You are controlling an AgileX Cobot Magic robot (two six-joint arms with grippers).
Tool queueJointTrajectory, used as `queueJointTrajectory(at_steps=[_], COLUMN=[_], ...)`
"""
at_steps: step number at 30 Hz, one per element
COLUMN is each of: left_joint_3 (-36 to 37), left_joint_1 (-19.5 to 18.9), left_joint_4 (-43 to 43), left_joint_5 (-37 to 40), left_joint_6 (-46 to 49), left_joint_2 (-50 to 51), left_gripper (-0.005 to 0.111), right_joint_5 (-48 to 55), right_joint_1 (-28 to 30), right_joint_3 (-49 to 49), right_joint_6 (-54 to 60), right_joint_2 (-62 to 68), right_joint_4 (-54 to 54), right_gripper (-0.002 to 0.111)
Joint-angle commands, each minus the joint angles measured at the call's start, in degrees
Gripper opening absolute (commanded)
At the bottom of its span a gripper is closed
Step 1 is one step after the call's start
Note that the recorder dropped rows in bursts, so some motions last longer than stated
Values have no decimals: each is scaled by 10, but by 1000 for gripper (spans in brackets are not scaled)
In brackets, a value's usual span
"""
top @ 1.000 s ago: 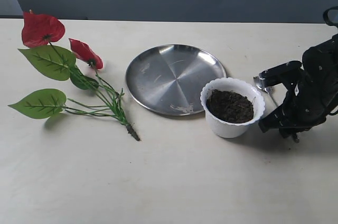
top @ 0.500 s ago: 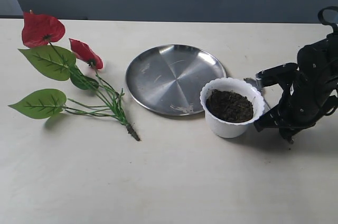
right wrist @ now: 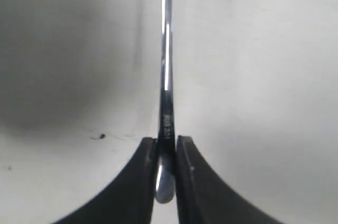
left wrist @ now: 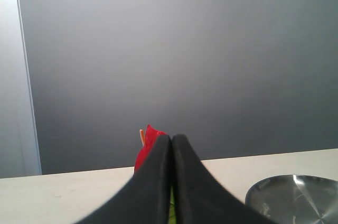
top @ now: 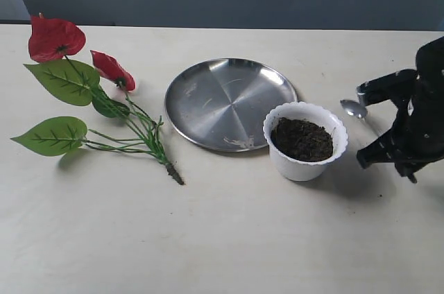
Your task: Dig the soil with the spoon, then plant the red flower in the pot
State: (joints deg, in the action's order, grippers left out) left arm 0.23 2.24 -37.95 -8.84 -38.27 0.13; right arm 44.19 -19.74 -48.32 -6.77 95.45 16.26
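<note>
The white scalloped pot point(top: 305, 140) stands right of centre, filled with dark soil point(top: 302, 139). A shiny spoon point(top: 355, 109) shows its bowl just right of the pot; its handle runs under my right gripper point(top: 388, 159). In the right wrist view the handle point(right wrist: 166, 76) sits clamped between the black fingers point(right wrist: 142, 182), so that gripper point(right wrist: 166, 140) is shut on it. The red flower point(top: 83, 79) lies flat at the far left. My left gripper point(left wrist: 171, 137) is shut with nothing in it; a red bloom point(left wrist: 146, 145) peeks behind it.
A round steel plate point(top: 229, 102) lies behind and left of the pot, touching or nearly touching it. Its edge point(left wrist: 296, 197) also shows in the left wrist view. A dark wall backs the pale table point(top: 222, 238).
The right arm has shifted to the right and slightly back, away from the pot, uncovering the spoon's bowl beside the pot. Flower, plate and pot have not moved.
</note>
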Motion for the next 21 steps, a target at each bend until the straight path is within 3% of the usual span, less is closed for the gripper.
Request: queueJointTrajectory(at_steps=[1,6,9,13,21], left_joint_3=[-2,-2,-2,-2,-2], left_joint_1=[3,3,3,3,3], left_joint_4=[2,2,2,2,2], left_joint_5=[0,0,-1,-1,-2], left_joint_6=[-1,-1,-1,-1,-1], left_joint_2=[-1,-1,-1,-1,-1], left_gripper=[0,0,0,0,0], right_joint_5=[31,31,46,101,258], right_joint_1=[3,1,-29,-131,-316], right_joint_3=[-1,-1,-1,0,0], right_joint_6=[-9,-9,12,68,71], right_joint_2=[-81,-141,-160,-175,-185], right_joint_4=[68,113,151,228,354], right_gripper=[0,0,-1,-1,-1])
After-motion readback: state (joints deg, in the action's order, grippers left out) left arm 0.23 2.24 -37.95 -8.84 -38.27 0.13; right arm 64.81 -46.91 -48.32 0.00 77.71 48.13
